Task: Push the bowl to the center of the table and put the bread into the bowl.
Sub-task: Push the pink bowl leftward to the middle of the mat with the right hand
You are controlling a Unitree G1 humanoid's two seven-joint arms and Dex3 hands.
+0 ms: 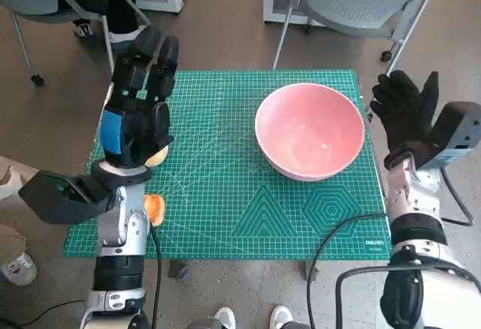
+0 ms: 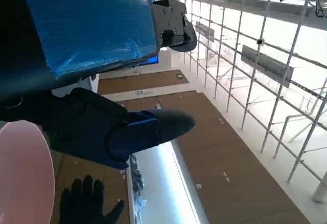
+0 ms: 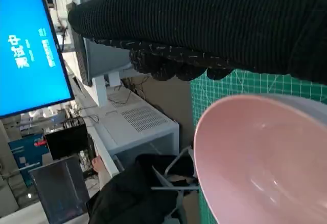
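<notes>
Standing bowl: the pink bowl (image 1: 310, 130) sits upright on the green cutting mat (image 1: 225, 194), toward the mat's right side, nothing inside it
Bowl in wrist views: its pink rim fills one corner of the right wrist view (image 3: 265, 162) and shows as a pale curve at the edge of the left wrist view (image 2: 25, 178)
Bread: a small orange-brown piece of bread (image 1: 154, 209) lies on the mat near its left edge, just beside the left forearm and partly hidden by it; a second pale rounded bit (image 1: 156, 156) peeks out under the left hand, too covered to tell what it is
Left hand: the left hand (image 1: 140, 111) is raised over the mat's left part, blue-taped back toward the camera, fingers (image 1: 150, 62) straight and spread, holding nothing; it is well apart from the bowl
Right hand: the gloved right hand (image 1: 406, 107) stands just beside the bowl's right rim, off the mat's right edge, fingers (image 1: 398, 89) upright and slightly apart, holding nothing; I cannot tell whether it touches the bowl
Counter: the mat covers the small counter (image 1: 308, 269)
Surroundings: grey chairs (image 1: 361, 2) stand beyond the counter; a blue screen (image 3: 28, 55) and a person in dark clothing (image 3: 133, 193) show in the right wrist view
</notes>
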